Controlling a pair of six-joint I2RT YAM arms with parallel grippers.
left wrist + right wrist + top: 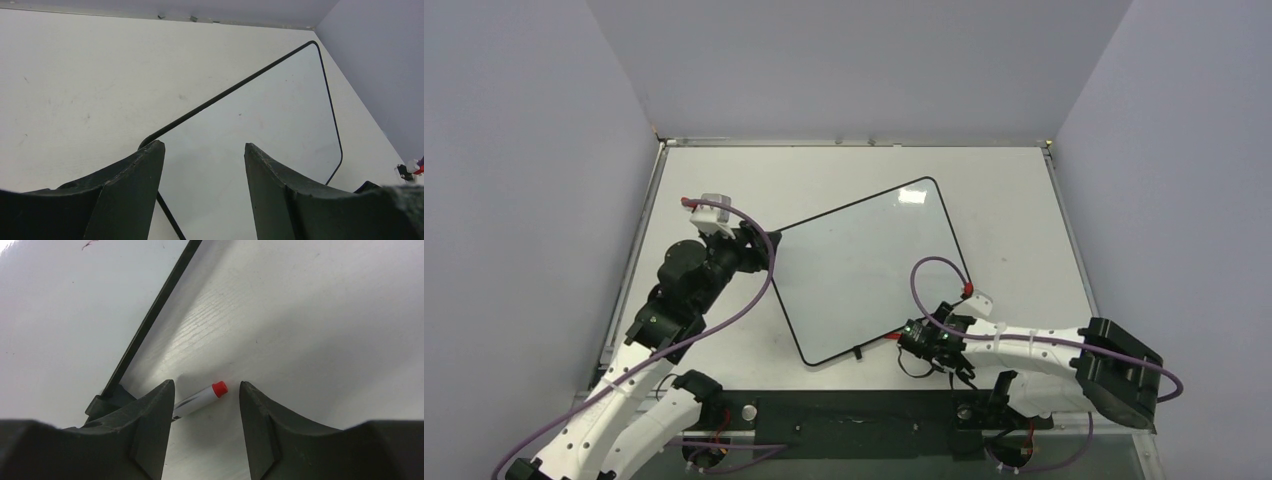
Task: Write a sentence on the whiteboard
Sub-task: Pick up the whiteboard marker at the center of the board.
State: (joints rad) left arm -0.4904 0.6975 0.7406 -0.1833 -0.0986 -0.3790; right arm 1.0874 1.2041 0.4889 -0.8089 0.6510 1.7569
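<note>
The whiteboard lies tilted on the table and is blank; no red sentence shows on it. It also shows in the left wrist view and the right wrist view. My left gripper is open and empty, high over the board's left corner. My right gripper is open, low over the tabletop beside the board's near edge. A white marker with a red cap lies on the table between its fingers, untouched, its capped end hidden behind one finger.
A small black clip sits on the board's rim beside the marker. The matte white table is bounded by a metal rim and grey walls. Purple cables loop over both wrists.
</note>
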